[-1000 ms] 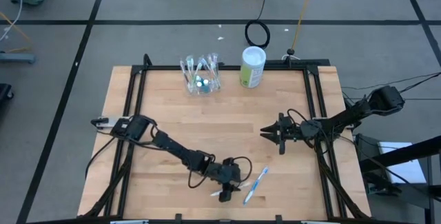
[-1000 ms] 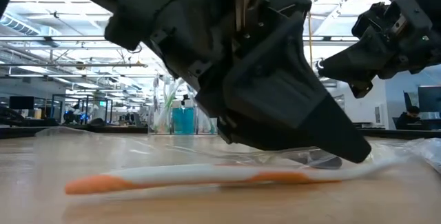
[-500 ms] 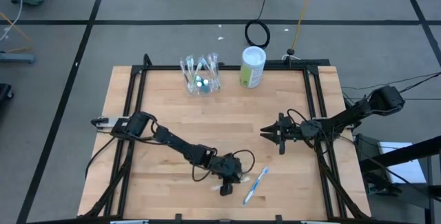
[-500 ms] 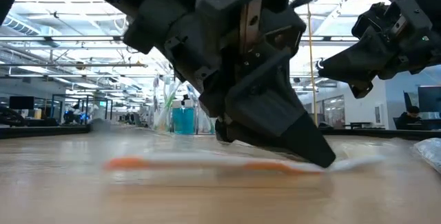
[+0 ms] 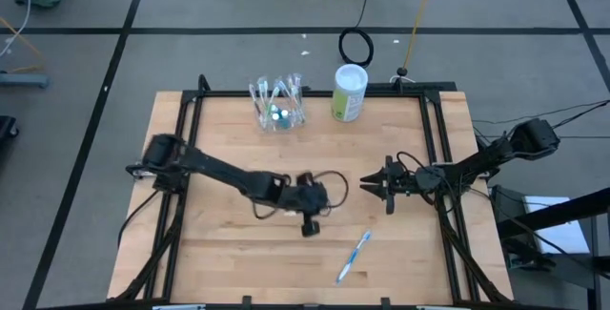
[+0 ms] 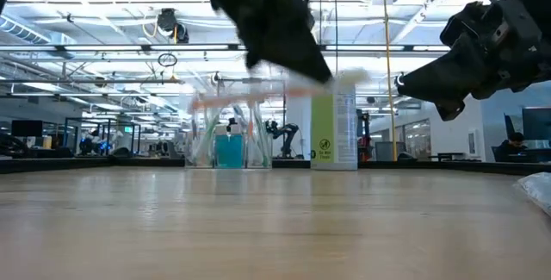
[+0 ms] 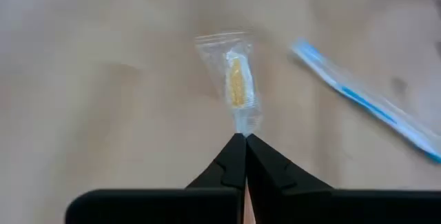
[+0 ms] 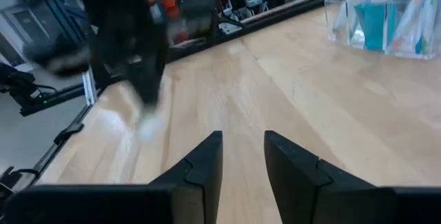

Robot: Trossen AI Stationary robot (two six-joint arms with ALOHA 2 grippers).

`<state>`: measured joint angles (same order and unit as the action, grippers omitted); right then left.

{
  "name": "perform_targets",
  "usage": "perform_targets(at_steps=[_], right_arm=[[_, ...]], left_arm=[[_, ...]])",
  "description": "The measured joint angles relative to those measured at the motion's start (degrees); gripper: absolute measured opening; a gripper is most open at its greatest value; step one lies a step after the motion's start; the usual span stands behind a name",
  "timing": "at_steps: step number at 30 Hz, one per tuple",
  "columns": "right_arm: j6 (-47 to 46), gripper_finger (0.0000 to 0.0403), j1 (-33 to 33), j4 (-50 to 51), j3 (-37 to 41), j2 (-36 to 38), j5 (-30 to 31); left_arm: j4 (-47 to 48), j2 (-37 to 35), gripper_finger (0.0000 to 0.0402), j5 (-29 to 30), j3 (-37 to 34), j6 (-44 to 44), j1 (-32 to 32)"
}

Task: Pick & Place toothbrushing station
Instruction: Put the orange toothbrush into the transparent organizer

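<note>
Toothbrush, orange point(image 7: 237, 86), wrapped in clear film: your left gripper point(image 5: 309, 222) clenched on its end, carrying it above table point(image 5: 381, 148), mid-table, slightly near side. Clear holder point(image 5: 277, 105) with brushes, blue tubes stands far, left of white-green canister point(image 5: 349, 93). Blue toothbrush point(image 5: 353, 256) lies near edge, right of left gripper. Your right gripper point(image 5: 368, 184) hovers right of centre, fingers point(image 8: 200, 165) apart, holding nothing.

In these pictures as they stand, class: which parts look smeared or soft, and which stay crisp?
Low view: the left gripper and the wrapped orange toothbrush it holds are smeared. Right wrist view: the left arm is a dark blur. Left wrist view: the blue toothbrush looks soft. High view: crisp except for the moving left gripper; the clear holder glints.
</note>
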<state>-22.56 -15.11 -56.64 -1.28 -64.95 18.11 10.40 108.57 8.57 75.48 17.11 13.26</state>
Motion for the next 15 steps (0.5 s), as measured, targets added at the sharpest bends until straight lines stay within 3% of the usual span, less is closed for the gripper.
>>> perform_targets(at_steps=[5,15], right_arm=[[2.68,0.0102,0.04,-0.26,0.0,0.0,0.02],[13.6,0.0102,0.04,-1.09,0.0,0.0,0.02]], left_arm=[[5.68,-12.14,0.0004,16.15,0.07,-3.22,0.5],[10.22,-31.38,0.0003,31.46,-1.0,-13.37,0.44]])
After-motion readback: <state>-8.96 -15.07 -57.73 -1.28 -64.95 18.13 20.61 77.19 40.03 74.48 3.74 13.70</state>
